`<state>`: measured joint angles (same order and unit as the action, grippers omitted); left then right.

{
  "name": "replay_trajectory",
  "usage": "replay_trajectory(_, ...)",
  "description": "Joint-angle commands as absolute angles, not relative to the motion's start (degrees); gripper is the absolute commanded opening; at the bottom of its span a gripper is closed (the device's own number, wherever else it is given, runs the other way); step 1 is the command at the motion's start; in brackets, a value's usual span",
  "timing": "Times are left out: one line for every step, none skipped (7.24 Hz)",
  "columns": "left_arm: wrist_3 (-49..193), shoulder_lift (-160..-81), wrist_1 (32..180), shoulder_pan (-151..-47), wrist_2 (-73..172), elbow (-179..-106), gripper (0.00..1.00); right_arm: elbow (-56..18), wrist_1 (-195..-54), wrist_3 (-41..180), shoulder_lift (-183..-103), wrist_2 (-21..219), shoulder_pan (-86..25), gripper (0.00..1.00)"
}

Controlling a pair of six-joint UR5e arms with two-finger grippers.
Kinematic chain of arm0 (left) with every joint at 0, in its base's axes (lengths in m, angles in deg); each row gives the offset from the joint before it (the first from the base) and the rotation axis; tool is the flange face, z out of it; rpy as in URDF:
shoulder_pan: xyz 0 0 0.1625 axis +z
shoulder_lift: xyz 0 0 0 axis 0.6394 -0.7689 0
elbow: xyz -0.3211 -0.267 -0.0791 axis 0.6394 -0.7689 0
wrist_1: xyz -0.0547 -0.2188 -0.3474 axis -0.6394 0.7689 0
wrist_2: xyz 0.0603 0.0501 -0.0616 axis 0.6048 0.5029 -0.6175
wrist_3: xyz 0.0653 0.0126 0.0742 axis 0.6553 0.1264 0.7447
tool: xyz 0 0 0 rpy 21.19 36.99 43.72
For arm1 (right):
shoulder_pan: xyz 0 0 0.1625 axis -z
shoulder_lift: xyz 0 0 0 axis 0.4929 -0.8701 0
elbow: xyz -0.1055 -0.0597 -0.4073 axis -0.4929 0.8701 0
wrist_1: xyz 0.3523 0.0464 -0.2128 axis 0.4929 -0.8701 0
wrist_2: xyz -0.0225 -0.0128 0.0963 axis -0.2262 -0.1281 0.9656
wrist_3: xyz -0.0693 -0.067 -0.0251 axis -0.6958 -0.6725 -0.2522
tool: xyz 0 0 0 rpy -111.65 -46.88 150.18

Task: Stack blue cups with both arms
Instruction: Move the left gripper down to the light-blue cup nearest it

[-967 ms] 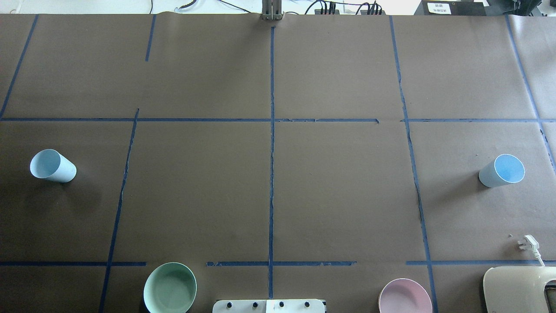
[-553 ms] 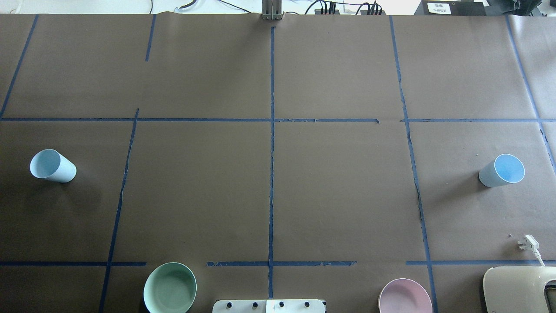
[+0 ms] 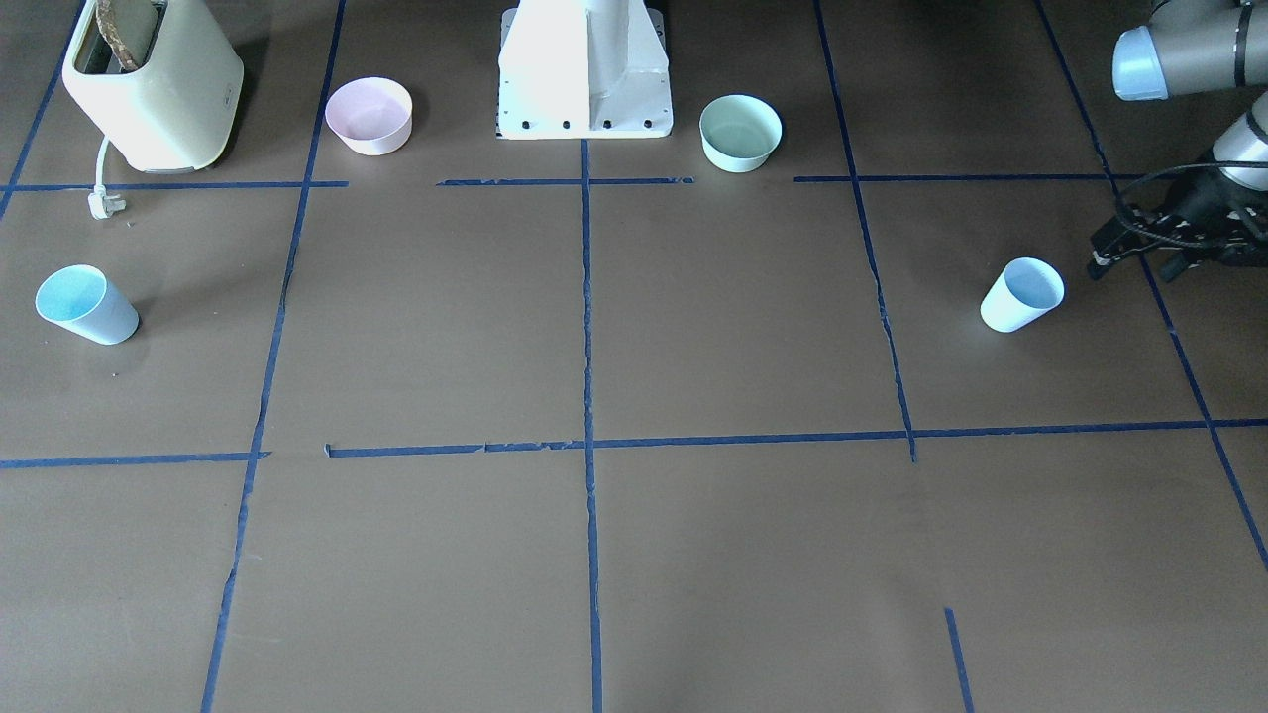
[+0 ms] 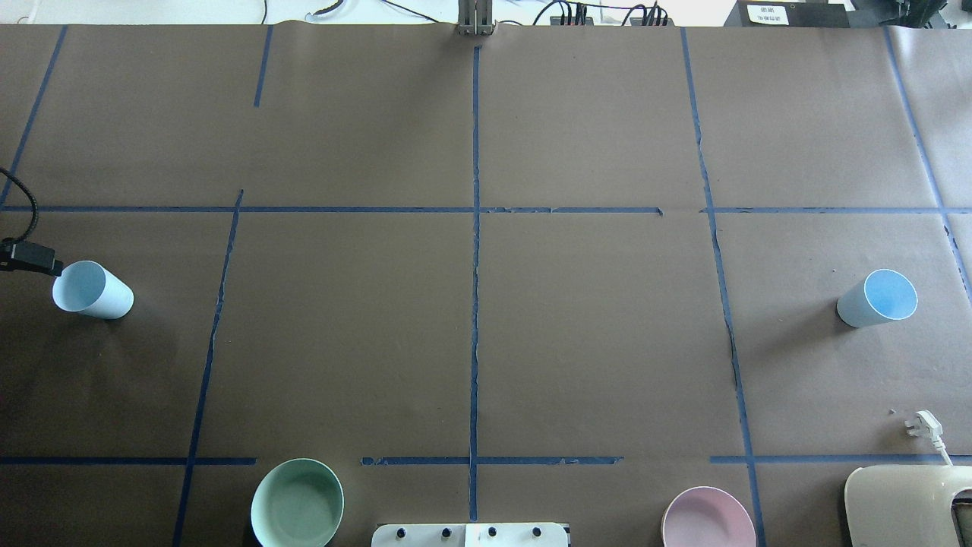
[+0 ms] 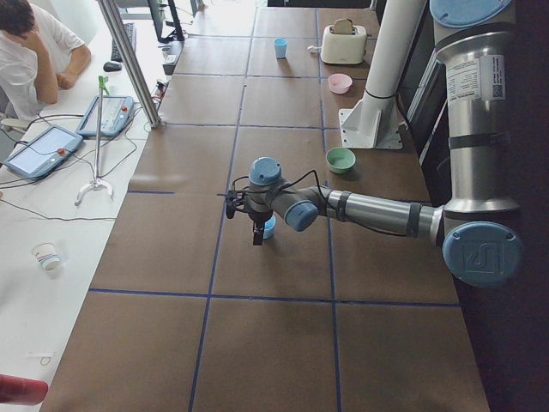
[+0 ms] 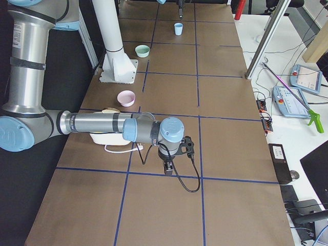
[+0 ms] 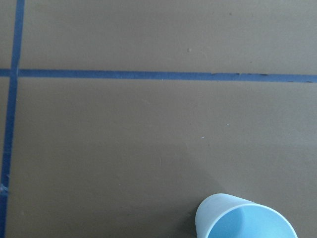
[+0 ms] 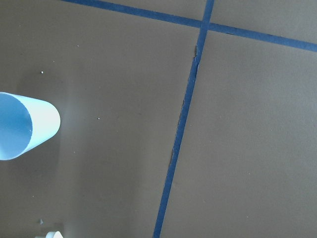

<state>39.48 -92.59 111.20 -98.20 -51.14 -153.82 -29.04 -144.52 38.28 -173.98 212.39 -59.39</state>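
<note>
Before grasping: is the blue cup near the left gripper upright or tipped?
Upright: the blue cup stands on its base, mouth facing up.

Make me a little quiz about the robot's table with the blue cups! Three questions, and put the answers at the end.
1. True or false: the two blue cups are already stacked one inside the other.
2. Which bowl stands nearer the toaster? A: the pink bowl. B: the mint-green bowl.
3. Fill in the gap: there are ___ bowls in all.

Key:
1. False. The cups stand far apart, each alone.
2. A.
3. Two.
</note>
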Motion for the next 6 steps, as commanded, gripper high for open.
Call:
replay_trajectory(37.78,-92.46,112.2,-95.03,-49.18,-153.06,1.0,-29.04,-144.52,38.28,-173.98,212.39,-59.41,1.0)
replay_trajectory(37.78,-92.46,112.12,-93.63,-49.53,-152.71,1.0,-29.04,-144.52,38.28,-174.06,212.39,-59.41,1.0)
replay_trajectory(37.69,-92.63,112.2,-93.27,-49.62,-151.67,0.85,-29.04,-144.52,38.28,-174.06,212.39,-59.41,1.0)
replay_trajectory(37.35,-93.07,112.12,-93.27,-49.71,-151.13,0.27,-29.04,-144.52,38.28,-174.15,212.39,-59.41,1.0)
replay_trajectory(37.34,-93.42,112.12,-93.27,-49.8,-150.17,0.12,-29.04,-144.52,38.28,-174.15,212.39,-59.41,1.0)
replay_trajectory(37.34,-93.77,112.2,-93.27,-49.88,-150.42,0.06,-29.04,-144.52,38.28,-174.15,212.39,-59.41,1.0)
